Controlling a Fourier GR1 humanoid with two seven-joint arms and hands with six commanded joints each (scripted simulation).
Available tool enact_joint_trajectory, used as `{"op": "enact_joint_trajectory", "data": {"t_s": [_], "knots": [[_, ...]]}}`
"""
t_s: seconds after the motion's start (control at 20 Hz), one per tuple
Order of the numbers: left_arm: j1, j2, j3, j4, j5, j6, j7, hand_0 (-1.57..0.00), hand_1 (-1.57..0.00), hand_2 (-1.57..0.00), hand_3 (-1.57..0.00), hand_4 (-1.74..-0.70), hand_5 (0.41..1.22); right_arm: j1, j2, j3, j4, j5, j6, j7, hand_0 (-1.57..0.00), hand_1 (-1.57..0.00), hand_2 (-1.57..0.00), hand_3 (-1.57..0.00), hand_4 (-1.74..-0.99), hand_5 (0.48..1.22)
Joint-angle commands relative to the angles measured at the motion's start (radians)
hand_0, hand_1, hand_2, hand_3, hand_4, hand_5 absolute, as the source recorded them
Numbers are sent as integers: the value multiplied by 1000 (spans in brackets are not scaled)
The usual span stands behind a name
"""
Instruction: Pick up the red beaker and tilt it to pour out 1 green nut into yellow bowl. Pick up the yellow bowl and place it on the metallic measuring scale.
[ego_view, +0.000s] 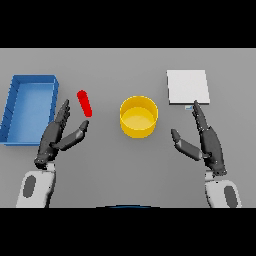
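The red beaker (85, 103) lies or stands tilted on the grey table, left of centre, a slim red cylinder. My left hand (56, 134) is just below and left of it, fingers straight and thumb spread, a small gap away. The yellow bowl (139, 116) sits in the middle of the table; I see no nut in it. The metallic measuring scale (187, 86) is a pale square plate at the upper right. My right hand (207, 138) rests open below the scale, fingertips near its front edge.
A blue tray (29, 106) with raised walls stands at the far left, beside my left hand. Bare grey table lies between the bowl and each hand.
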Motion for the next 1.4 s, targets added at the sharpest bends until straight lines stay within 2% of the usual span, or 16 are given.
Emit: {"op": "enact_joint_trajectory", "data": {"t_s": [0.0,0.4,0.5,0.65,0.75,0.85,1.1,1.2,1.25,1.35], "knots": [[-29,-1,9,45,-1,0,-28,1,1,1,1,-1169,648,1,-3,-7,5,-11,5,-13,1,1,1,1,-1209,627],[-244,12,69,326,-3,-8,-127,1,1,1,1,-1189,641,10,-17,-13,-6,-17,15,-20,1,1,1,1,-1222,626],[-291,7,69,376,-19,1,-144,1,1,1,1,-1200,651,-5,-7,-14,5,-18,9,-1,1,1,1,1,-1222,627],[-336,5,71,443,-43,20,-150,1,1,1,1,-1197,661,2,-5,-13,-8,-20,7,-14,1,1,1,1,-1226,631],[-382,0,78,492,-54,37,-146,1,1,1,1,-1196,664,-2,-5,-20,-8,-31,9,2,1,1,1,1,-1233,634],[-423,-2,93,551,-56,49,-139,1,1,1,1,-1203,671,8,0,-12,-7,-23,8,-17,1,1,1,1,-1238,638],[-475,-25,139,651,-17,49,-246,1,1,1,1,-1270,700,19,-5,-14,-27,-26,8,-3,1,1,1,1,-1244,643],[-501,-36,168,706,5,55,-296,1,1,-6,1,-1303,719,6,-8,-19,-33,-25,1,23,1,1,1,1,-1246,646],[-502,-41,175,721,10,57,-305,-4,-7,-54,-37,-1328,738,7,-8,-20,-35,-31,6,23,1,1,1,1,-1244,644],[-523,-62,189,763,13,79,-339,-207,-230,-287,-254,-1401,787,6,-12,-25,-30,-35,8,19,1,1,1,1,-1240,645]]}}
